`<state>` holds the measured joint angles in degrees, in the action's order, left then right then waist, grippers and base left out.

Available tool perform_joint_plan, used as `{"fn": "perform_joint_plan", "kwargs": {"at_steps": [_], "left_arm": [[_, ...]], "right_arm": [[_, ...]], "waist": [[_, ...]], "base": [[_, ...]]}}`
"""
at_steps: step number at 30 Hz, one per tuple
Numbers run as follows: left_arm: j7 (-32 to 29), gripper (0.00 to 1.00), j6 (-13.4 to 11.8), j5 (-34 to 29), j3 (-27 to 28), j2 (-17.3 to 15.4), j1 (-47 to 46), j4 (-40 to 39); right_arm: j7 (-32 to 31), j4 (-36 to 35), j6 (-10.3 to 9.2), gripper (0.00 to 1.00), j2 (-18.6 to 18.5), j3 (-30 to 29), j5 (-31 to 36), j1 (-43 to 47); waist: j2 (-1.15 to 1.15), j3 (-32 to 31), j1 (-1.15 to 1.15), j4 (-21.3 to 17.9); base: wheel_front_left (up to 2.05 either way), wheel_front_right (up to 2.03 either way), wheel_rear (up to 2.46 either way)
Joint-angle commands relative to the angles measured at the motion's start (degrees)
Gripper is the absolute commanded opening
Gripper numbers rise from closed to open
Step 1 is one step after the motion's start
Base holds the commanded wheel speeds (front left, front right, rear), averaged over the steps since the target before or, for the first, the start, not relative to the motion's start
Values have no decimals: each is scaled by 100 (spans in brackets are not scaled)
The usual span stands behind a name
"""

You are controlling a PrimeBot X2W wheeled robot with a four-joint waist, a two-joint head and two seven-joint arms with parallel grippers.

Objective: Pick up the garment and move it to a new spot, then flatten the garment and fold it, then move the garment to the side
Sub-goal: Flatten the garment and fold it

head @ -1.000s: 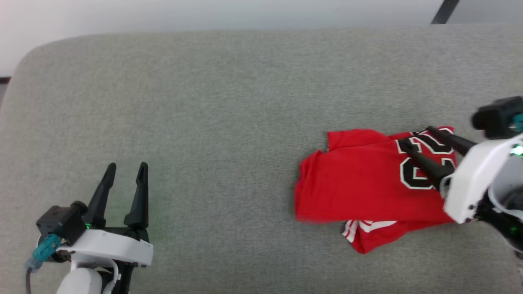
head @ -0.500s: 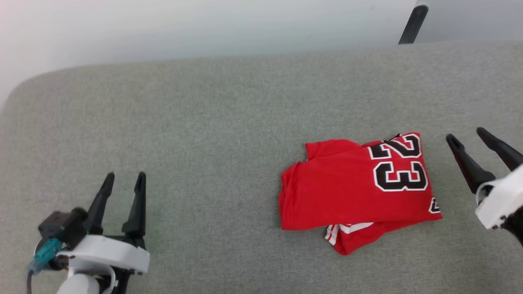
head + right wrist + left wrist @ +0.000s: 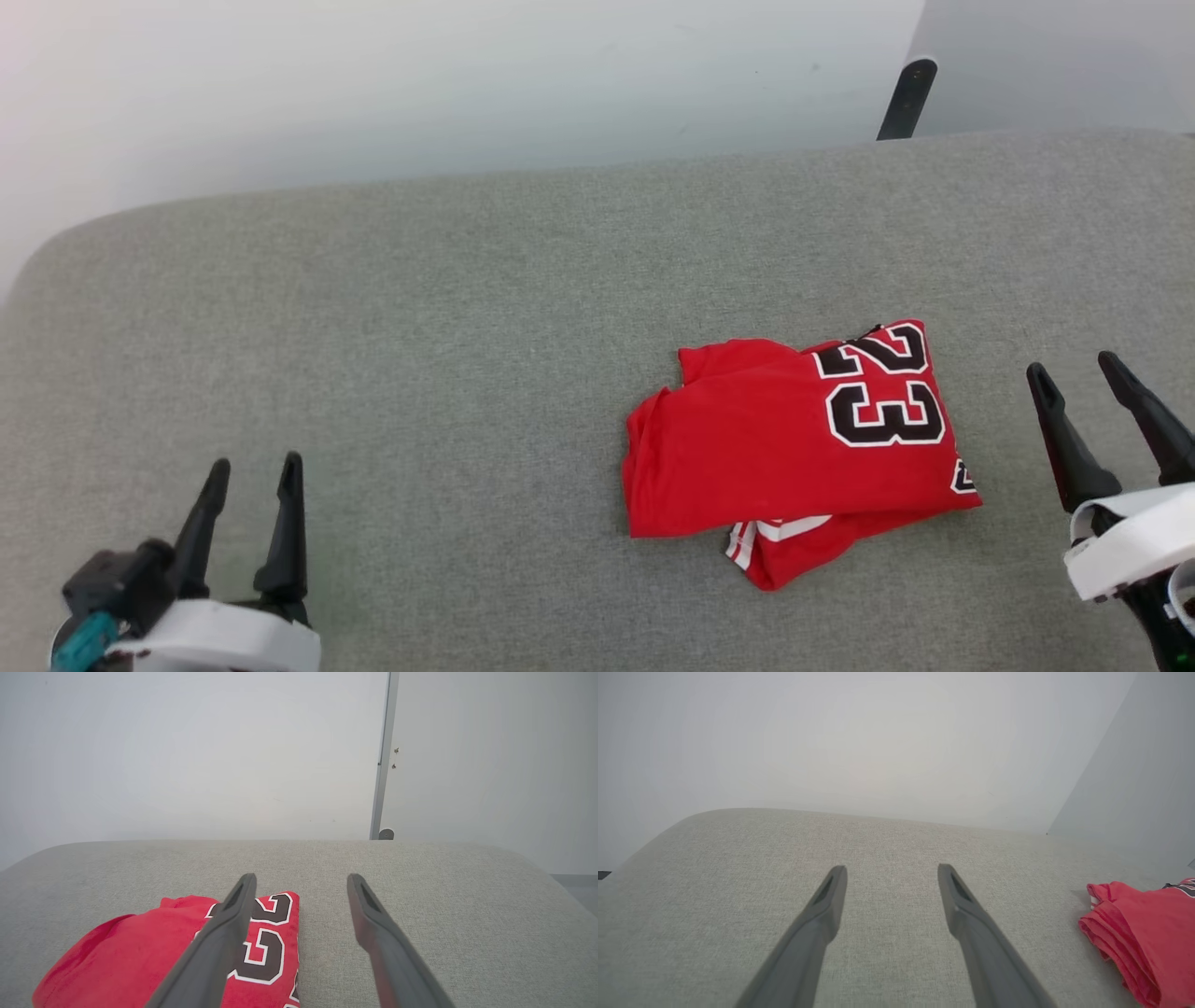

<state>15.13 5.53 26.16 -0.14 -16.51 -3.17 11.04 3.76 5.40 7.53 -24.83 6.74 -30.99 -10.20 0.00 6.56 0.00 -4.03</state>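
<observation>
The garment [image 3: 794, 448], a red jersey with a black, white-outlined 23 and a strip of striped trim at its near edge, lies folded on the grey cushion [image 3: 420, 308], right of centre. It also shows as the garment [image 3: 140, 947] at the lower left of the right wrist view and the garment [image 3: 1148, 933] at the right edge of the left wrist view. My right gripper [image 3: 1074, 369] stands open to the right of the garment, clear of it, holding nothing. Far off at the lower left, my left gripper [image 3: 254, 464] is open and empty.
The cushion's rounded left end [image 3: 56, 243] and far edge meet a pale wall. A dark leg [image 3: 904, 98] rises behind the far edge. A thin metal post [image 3: 383, 760] stands against the wall.
My right gripper moved off the garment and drew back to its right. My left gripper sank lower in the picture. The camera tilted, shifting the whole scene down.
</observation>
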Motion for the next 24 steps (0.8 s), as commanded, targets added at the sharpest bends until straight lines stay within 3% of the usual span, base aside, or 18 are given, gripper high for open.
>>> {"fn": "perform_joint_plan", "kwargs": {"at_steps": [1, 8, 24], "left_arm": [[-3, 100, -52, -61, 46, 23, 119, -77], [-4, 100, -194, -335, 111, 68, 473, -433], [-4, 100, -337, -593, 53, 199, 800, -809]], "right_arm": [[74, -32, -10, 100, 47, -23, 96, 56], [347, -73, -10, 100, 315, -180, 344, 36], [277, -55, -10, 100, 295, -341, 460, 336]], "waist": [[0, -16, 0, 21], [0, -86, 0, 120], [0, -223, 0, 356]], "base": [[0, 0, 0], [0, 0, 0], [0, 0, 0]]}}
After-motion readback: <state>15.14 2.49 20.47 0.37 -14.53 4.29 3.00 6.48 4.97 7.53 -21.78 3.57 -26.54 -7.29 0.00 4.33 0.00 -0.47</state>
